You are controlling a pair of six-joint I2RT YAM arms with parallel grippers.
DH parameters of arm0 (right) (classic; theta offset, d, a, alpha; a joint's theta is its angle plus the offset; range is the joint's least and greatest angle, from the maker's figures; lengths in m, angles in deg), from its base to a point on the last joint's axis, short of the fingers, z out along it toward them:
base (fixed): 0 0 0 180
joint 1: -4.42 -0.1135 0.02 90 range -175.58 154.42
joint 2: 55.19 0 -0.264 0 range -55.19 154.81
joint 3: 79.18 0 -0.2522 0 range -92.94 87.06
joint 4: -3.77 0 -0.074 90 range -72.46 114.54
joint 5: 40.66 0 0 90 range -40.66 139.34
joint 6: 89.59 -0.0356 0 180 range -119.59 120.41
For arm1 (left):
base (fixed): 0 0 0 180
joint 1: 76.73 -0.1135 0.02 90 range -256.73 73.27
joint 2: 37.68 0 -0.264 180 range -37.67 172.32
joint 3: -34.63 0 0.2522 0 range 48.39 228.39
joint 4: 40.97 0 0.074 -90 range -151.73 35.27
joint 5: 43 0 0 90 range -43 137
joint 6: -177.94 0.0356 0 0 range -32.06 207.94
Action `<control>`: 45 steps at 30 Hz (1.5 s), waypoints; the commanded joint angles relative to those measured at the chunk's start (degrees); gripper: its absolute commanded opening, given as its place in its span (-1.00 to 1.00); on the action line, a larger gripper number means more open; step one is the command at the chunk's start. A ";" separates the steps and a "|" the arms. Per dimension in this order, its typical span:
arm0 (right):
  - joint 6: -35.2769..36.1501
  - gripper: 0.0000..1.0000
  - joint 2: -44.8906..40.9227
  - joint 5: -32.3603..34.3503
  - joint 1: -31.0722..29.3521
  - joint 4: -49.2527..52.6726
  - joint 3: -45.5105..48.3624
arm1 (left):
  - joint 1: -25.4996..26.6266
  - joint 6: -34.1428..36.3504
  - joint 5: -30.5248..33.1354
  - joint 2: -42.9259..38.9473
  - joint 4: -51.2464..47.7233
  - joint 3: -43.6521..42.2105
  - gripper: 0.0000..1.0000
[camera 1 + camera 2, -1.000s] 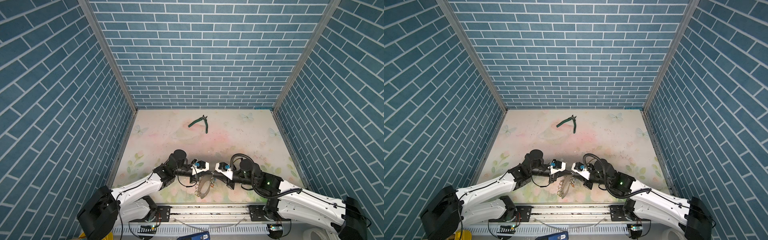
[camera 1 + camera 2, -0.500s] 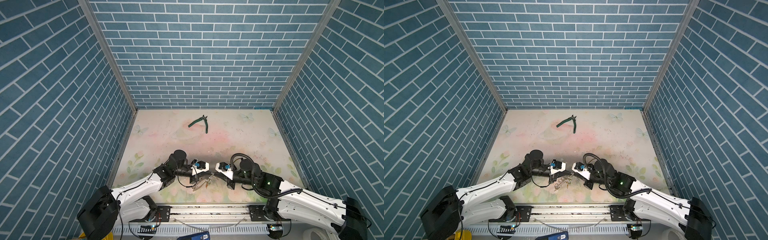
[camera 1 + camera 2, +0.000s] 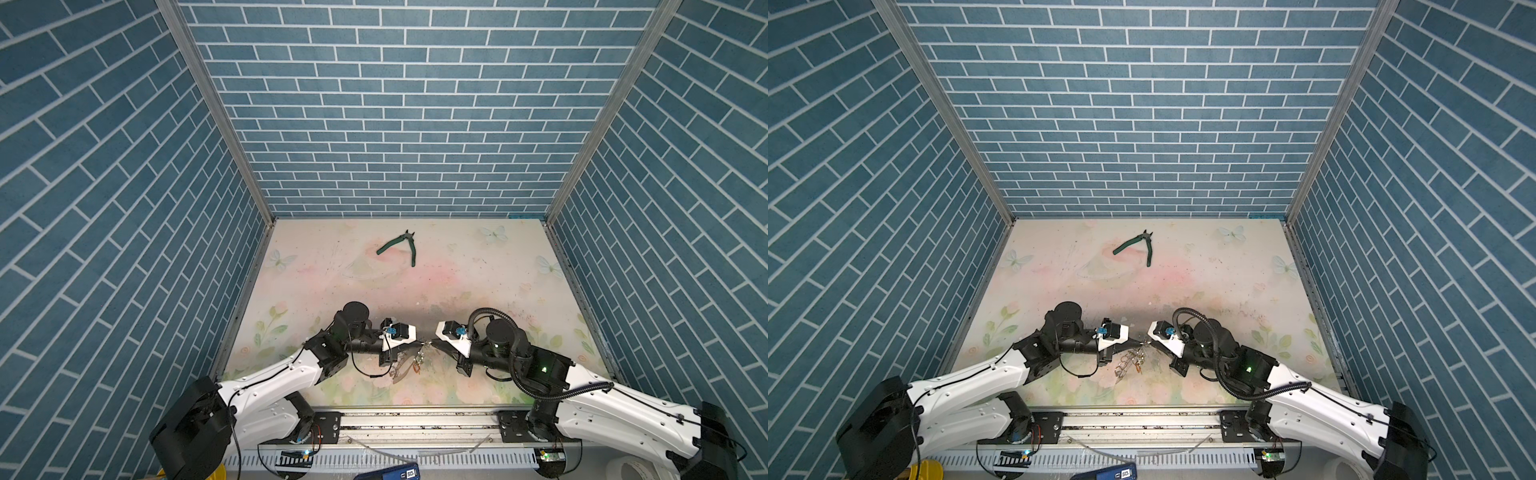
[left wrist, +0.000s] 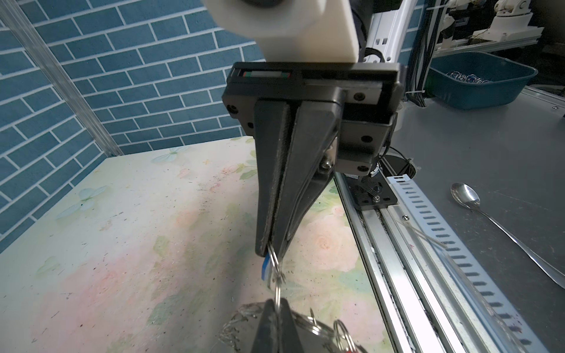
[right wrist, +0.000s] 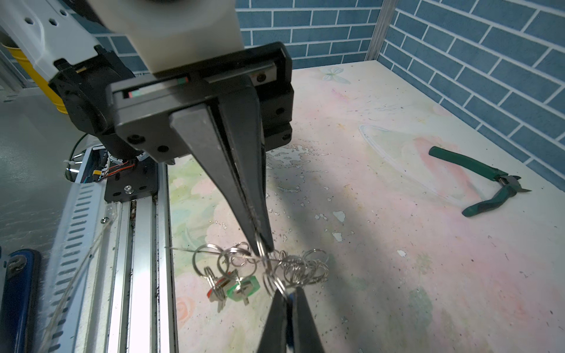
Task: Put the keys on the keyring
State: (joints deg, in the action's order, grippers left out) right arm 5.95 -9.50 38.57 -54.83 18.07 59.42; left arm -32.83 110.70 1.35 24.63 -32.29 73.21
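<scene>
The keys (image 4: 266,267), a blue tag on a silvery split ring, are pinched in my right gripper (image 4: 270,249), which is shut. My left gripper (image 4: 275,305) faces it tip to tip, shut on one small ring of the keyring (image 5: 293,267), a cluster of silvery rings hanging just above the mat. A red-tagged key (image 5: 217,288) and a green-tagged key (image 5: 244,287) dangle from it. In both top views the left gripper (image 3: 422,341) and right gripper (image 3: 430,341) meet near the front of the table, with the keyring (image 3: 1128,362) below them.
Green-handled pliers (image 3: 401,246) lie far back on the floral mat (image 3: 478,282). The metal rail (image 3: 415,419) runs along the table's front edge. Outside the cell are a spoon (image 4: 466,195) and a blue tub (image 4: 477,82).
My right gripper has shut on the blue-tagged key's ring. The keyring has risen a little and tilted under the left gripper. Both arms have barely moved.
</scene>
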 commanded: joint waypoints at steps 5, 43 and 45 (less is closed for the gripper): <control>-10.41 -1.00 5.09 7.23 1.63 -5.84 -4.42 | -0.09 -0.17 0.85 2.02 -0.74 0.98 -0.98; -13.14 -1.00 11.71 6.14 1.59 -25.38 0.56 | -0.09 -18.72 17.17 -0.69 11.21 0.89 -0.59; -13.29 -1.00 12.02 6.11 1.61 -25.96 0.74 | -0.04 -18.81 16.87 -0.43 10.84 1.06 -0.72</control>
State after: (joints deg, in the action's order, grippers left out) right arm -5.68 2.15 45.63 -53.36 -3.57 58.79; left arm -33.03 92.63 18.77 24.65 -23.40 73.52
